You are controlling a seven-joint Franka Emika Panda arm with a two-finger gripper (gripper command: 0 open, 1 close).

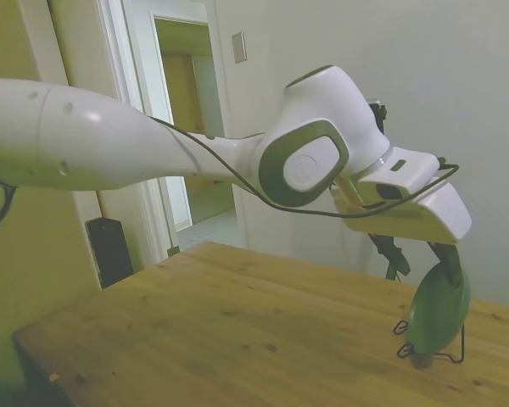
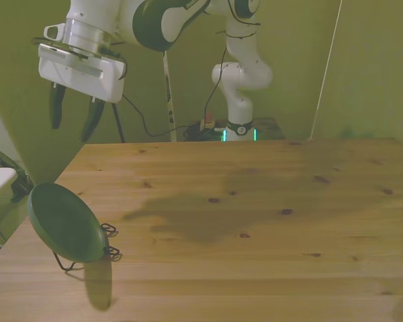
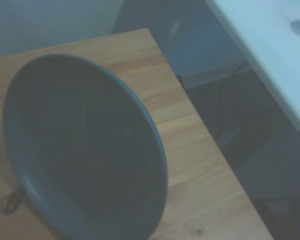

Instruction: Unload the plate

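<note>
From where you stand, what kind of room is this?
Probably a room in a home or office used as a robot test space, not a factory. A bare wooden table holds only a green plate propped in a wire stand, with painted walls and an open doorway behind.

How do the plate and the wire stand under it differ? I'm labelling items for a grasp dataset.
The plate is a solid, dark-green disc with a raised rim; the wire stand is thin black looped wire. The plate stands tilted on edge, while the stand sits on the table and props it. Both sit near the table's corner, below the open gripper.
</note>
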